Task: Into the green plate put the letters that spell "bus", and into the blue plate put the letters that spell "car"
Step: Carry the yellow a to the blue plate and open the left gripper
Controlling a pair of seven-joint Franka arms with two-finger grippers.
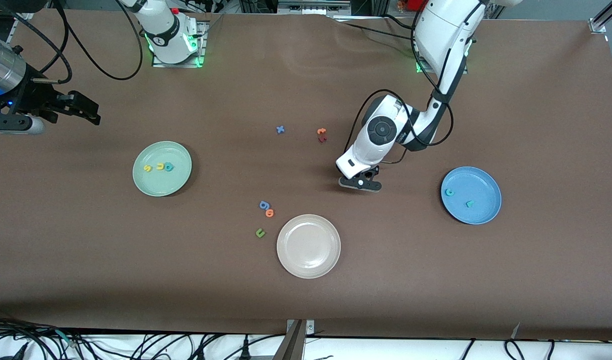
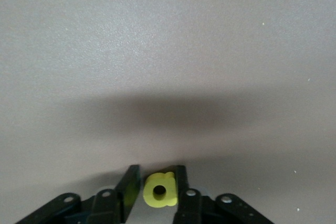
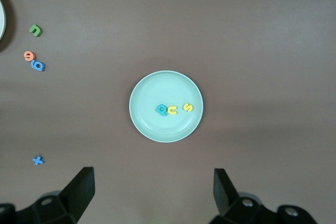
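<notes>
Between the left gripper (image 2: 155,188) fingers sits the yellow a (image 2: 159,190), lying flat on the table (image 2: 168,51); being foam, it likely weighs nothing and squashes easily. Spread wide, the right gripper (image 3: 152,190) waits over the green plate (image 3: 152,124).

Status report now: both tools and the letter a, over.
Left tool down at table, fingers beside yellow a. Right tool open, waiting above green plate. Nothing in the way.

bare table (image 1: 386,280) around left hand (image 1: 360,183)
</notes>
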